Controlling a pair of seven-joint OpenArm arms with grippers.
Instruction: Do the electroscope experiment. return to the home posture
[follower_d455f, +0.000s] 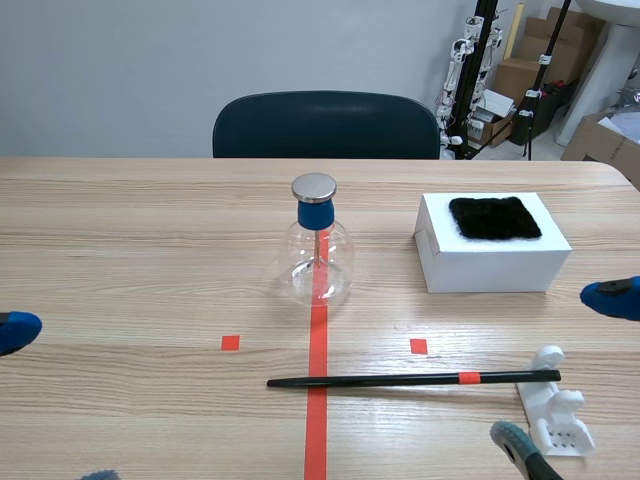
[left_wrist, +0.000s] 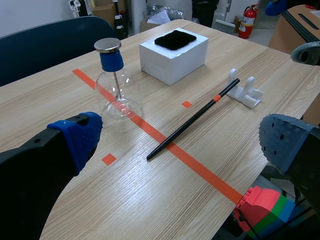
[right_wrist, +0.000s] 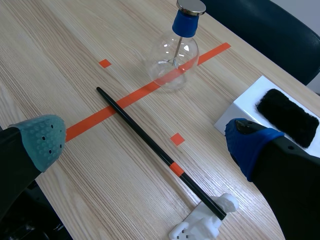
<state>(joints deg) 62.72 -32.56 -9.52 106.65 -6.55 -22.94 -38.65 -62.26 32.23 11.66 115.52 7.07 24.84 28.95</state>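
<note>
Bright, even light; soft shadows

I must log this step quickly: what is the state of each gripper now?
Left gripper: open, holding nothing.
Right gripper: open, holding nothing.

Scene view: the arms are nearly all out of shot, just pad tips of the left fingers and right fingers at the edges. Chair half hidden behind the counter. What hangs inside the flask is a thin metal rod. White stand clipped in the right wrist view
</note>
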